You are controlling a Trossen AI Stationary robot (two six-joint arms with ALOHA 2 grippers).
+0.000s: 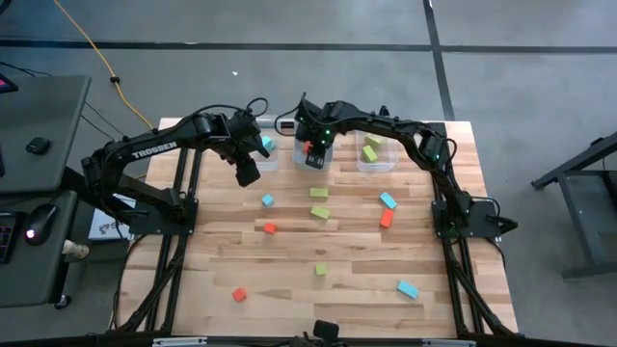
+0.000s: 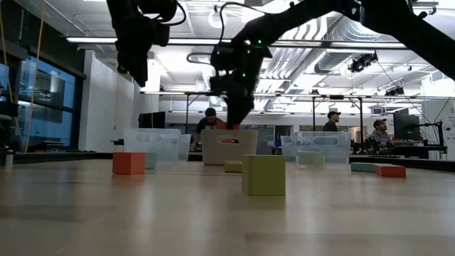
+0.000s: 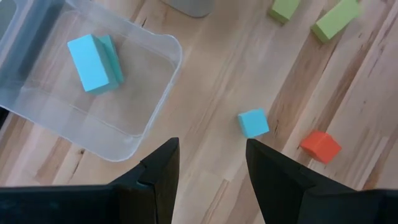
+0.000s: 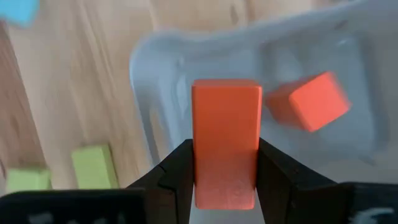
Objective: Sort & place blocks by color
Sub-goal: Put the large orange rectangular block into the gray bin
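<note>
Three clear bins stand in a row at the table's far edge. The left bin (image 3: 146, 112) holds light blue blocks (image 3: 93, 62), the middle bin (image 4: 168, 50) a red-orange cube (image 4: 308, 101), and the right bin (image 1: 376, 162) lime green blocks (image 1: 370, 151). My right gripper (image 1: 315, 157) hangs over the middle bin, shut on a red-orange bar (image 4: 225, 124). My left gripper (image 1: 249, 176) is open and empty, just on the near side of the left bin. A loose blue cube (image 3: 253, 122) and a red-orange cube (image 3: 320, 146) lie on the table beyond its fingers. My right gripper pinches the red-orange bar by its two long sides (image 4: 202, 162) between both fingers. The fingers come from above, slanting steeply down, and lie along the bar, whose free end sticks out past the fingertips. The bar is lifted clear, over the middle bin's open top.
Loose blocks are scattered over the middle of the table: green (image 1: 320, 212), blue (image 1: 388, 200), red-orange (image 1: 270, 228) and more nearer the front edge (image 1: 239, 294). In the low view a green block (image 2: 264, 174) and a red-orange block (image 2: 129, 162) stand in front. People sit in the room behind.
</note>
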